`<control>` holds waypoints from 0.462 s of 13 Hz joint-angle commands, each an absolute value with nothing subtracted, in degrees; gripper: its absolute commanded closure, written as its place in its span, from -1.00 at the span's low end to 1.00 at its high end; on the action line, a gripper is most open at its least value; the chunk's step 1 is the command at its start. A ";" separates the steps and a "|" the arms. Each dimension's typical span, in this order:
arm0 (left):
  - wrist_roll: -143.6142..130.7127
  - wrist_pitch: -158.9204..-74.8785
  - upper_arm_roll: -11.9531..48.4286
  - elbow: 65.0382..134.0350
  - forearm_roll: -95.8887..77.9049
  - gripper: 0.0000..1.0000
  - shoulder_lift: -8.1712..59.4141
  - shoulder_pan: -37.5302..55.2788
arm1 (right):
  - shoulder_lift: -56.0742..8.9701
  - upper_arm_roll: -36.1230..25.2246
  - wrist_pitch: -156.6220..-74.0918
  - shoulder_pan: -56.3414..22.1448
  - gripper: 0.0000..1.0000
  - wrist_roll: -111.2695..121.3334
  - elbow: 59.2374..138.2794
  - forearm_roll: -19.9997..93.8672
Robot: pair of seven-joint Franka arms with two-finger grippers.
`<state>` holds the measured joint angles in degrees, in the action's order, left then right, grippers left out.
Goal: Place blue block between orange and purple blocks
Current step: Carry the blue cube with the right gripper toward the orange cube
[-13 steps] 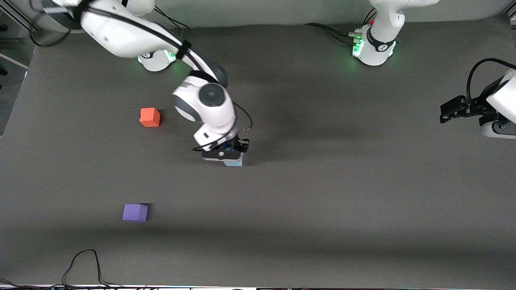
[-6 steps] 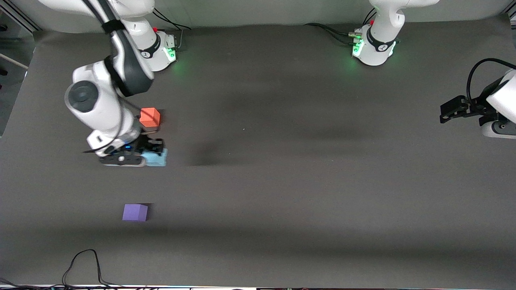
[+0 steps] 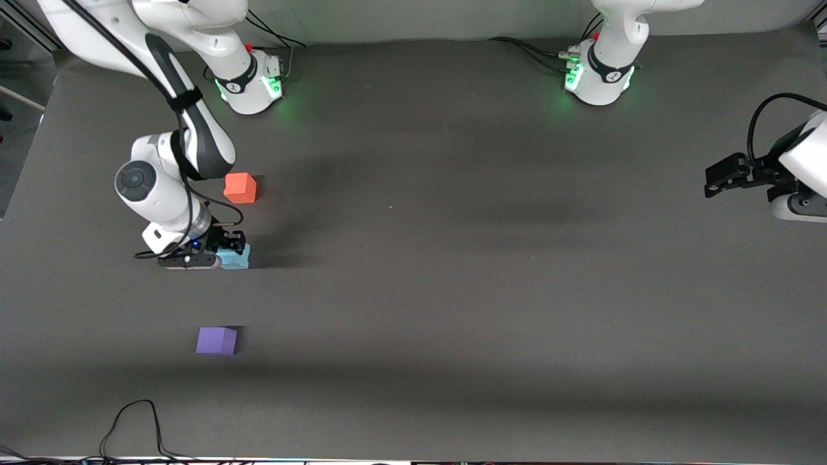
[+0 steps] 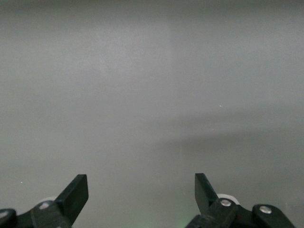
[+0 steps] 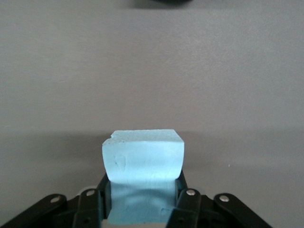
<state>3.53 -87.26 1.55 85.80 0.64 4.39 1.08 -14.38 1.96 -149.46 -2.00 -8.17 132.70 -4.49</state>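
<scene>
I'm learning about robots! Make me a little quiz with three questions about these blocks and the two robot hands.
1. True or false: the right gripper is shut on the blue block.
2. Which block lies nearest the front camera? A) orange block B) purple block C) blue block
3. Fill in: the left gripper waits at its own end of the table with its fingers ____.

Key: 1 true; 2 B; 3 open.
</scene>
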 commanded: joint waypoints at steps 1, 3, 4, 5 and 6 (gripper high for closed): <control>3.60 -87.54 1.76 86.75 0.53 -1.00 3.16 0.97 | -17.30 0.00 -152.57 -2.29 0.18 -4.04 132.01 -3.34; 3.60 -87.54 1.76 86.75 0.44 -1.00 3.25 0.88 | -18.10 -0.09 -152.67 -2.29 0.14 -4.22 132.01 -3.25; 3.60 -87.71 1.76 86.75 0.44 -1.00 3.25 0.97 | -18.19 -0.09 -152.75 -2.29 0.10 -4.22 132.01 -3.25; 3.60 -87.71 1.76 86.75 0.44 -1.00 3.25 0.97 | -18.28 -0.09 -152.67 -2.37 0.00 -4.31 132.01 -3.25; 3.60 -87.71 1.76 86.75 0.44 -1.00 3.25 0.97 | -18.28 -0.09 -152.67 -2.29 -0.67 -4.48 132.01 -3.25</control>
